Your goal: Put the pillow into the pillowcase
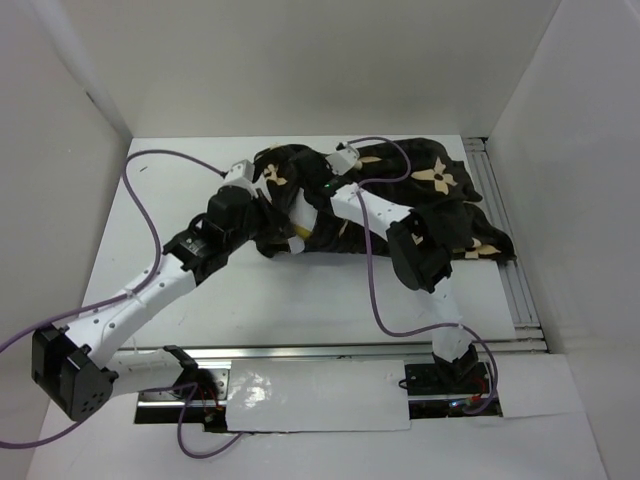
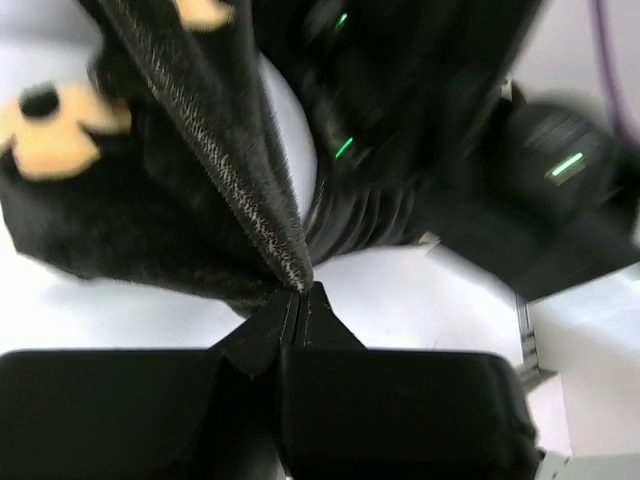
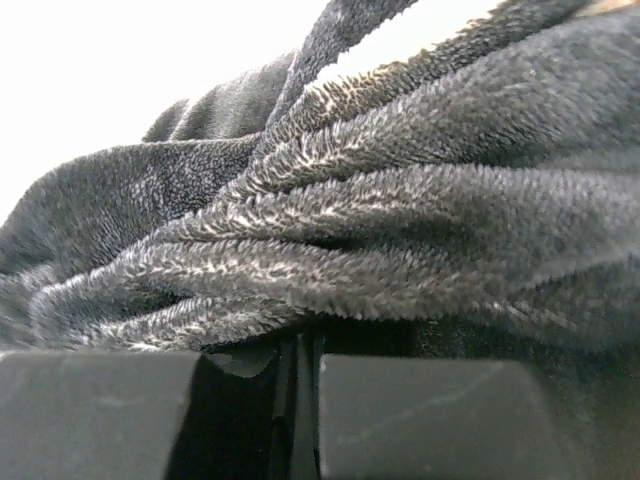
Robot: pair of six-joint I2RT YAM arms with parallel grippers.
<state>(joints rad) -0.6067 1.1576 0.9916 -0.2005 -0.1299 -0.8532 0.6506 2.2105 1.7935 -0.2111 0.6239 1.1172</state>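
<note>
Toward the far side of the table (image 1: 300,300) our pillowcase (image 1: 440,200) lies crumpled, and a white and yellow bit of the pillow (image 1: 302,212) shows at its left end. We pinch a taut fold of plush with our left gripper (image 2: 300,295), and our right gripper (image 3: 300,345) is clamped on bunched plush.

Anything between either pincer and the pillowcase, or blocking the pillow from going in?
Nothing visible. The left pincer and right pincer are each shut directly on the pillowcase fabric. Only a white sliver of the pillow shows at the opening; the bunched folds there might drag on it.
</note>
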